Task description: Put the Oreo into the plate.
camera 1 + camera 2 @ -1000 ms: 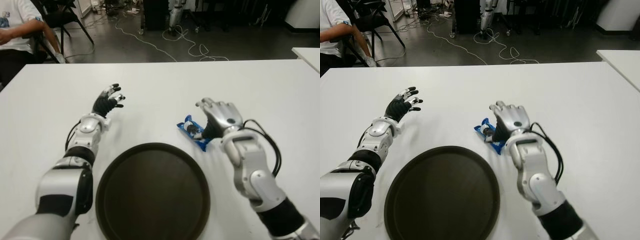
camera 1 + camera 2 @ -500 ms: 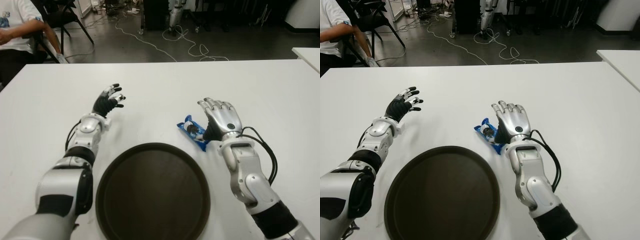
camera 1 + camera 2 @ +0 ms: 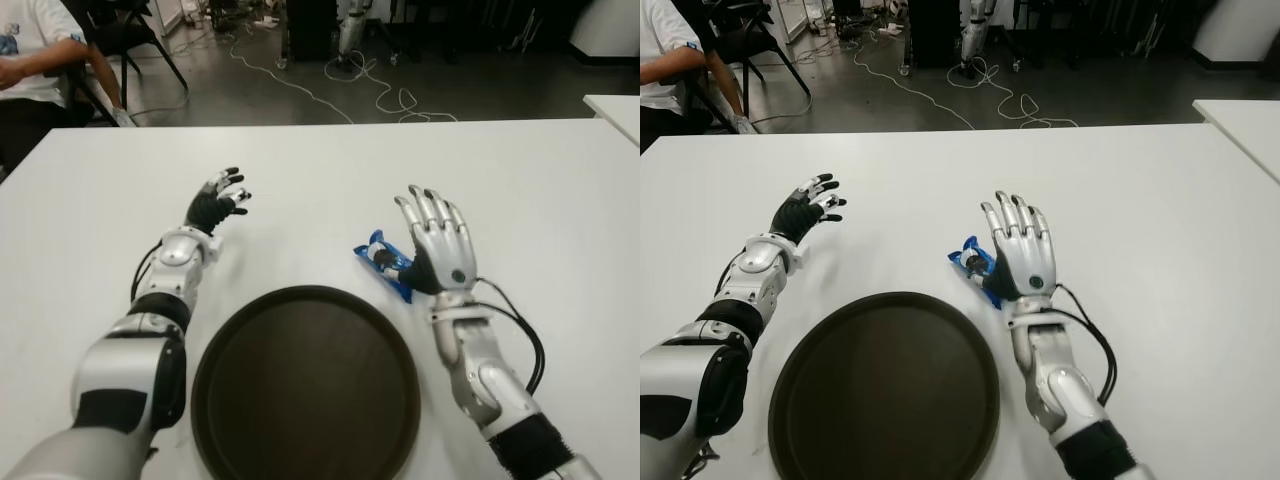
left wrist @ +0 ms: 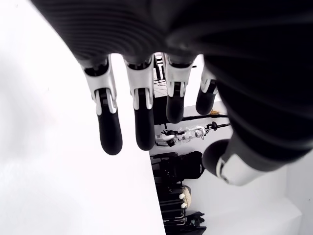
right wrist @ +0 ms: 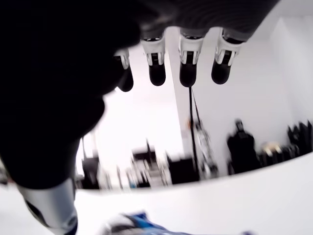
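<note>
Splaying wide and holding nothing, right hand [image 3: 438, 245] fingers [image 3: 428, 206] upright just beside the blue Oreo [image 3: 386, 262] pack on the desk [image 3: 520, 180] near the plate [image 3: 305, 380] — likely light, crinkly, slippery, best pinched across its middle — left hand [image 3: 215, 203] likewise empty, well apart.

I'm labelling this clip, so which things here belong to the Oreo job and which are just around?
Job:
- Oreo, blue pack on the table, not held
- plate, dark, round, nothing on it
- right hand, fingers spread, beside the Oreo's right

Just around:
- left hand, open, idle, left of the Oreo
- table
- person seated beyond the table's far left
- cables on the floor
</note>
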